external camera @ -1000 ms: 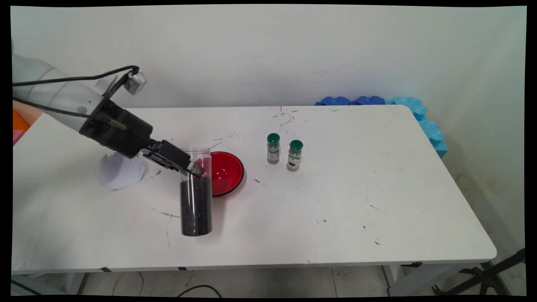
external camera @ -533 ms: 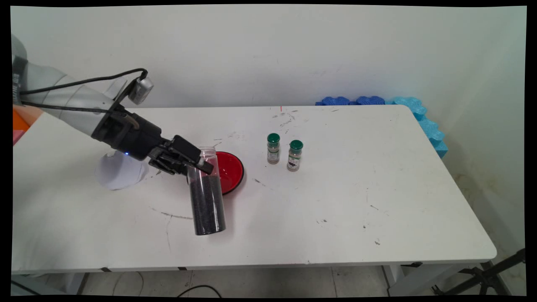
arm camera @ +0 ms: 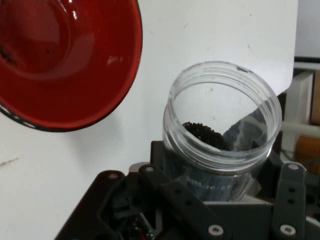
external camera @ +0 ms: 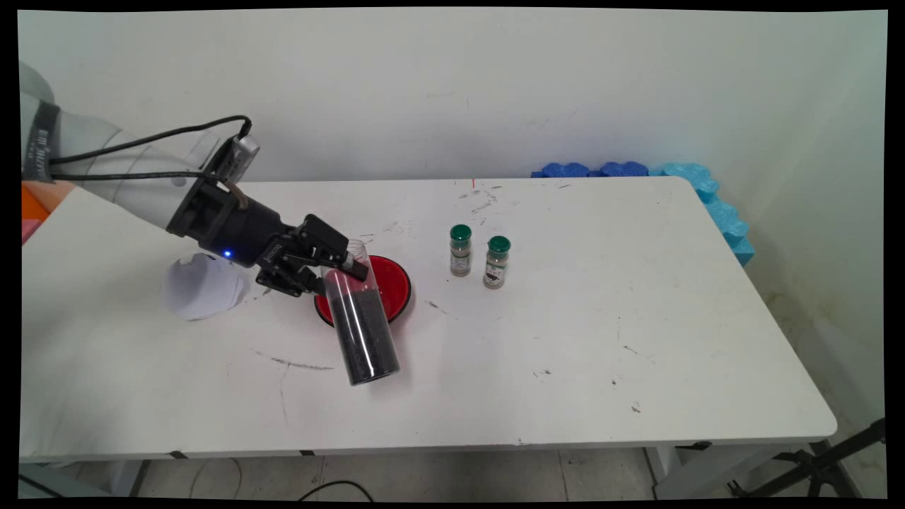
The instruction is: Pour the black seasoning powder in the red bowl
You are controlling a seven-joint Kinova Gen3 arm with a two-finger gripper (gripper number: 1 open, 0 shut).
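My gripper (external camera: 334, 266) is shut on the upper part of a tall clear plastic jar (external camera: 360, 322) filled partway with black grains. The jar hangs tilted above the table, its open mouth leaning back toward the arm and its base swung out to the front right. In the hand view the open mouth of the jar (arm camera: 220, 117) sits between my fingers, with black grains showing inside. A red bowl (external camera: 385, 283) with a black rim stands just behind the jar; in the hand view the red bowl (arm camera: 60, 60) fills the upper left.
Two small spice jars with green caps (external camera: 460, 250) (external camera: 497, 262) stand right of the bowl. A white lid-like disc (external camera: 201, 288) lies on the table under the arm. Blue foam pieces (external camera: 636, 170) line the table's far right edge.
The jar has been lifted off the table and tilted, its base swinging right and forward. The gripper moved right toward the bowl.
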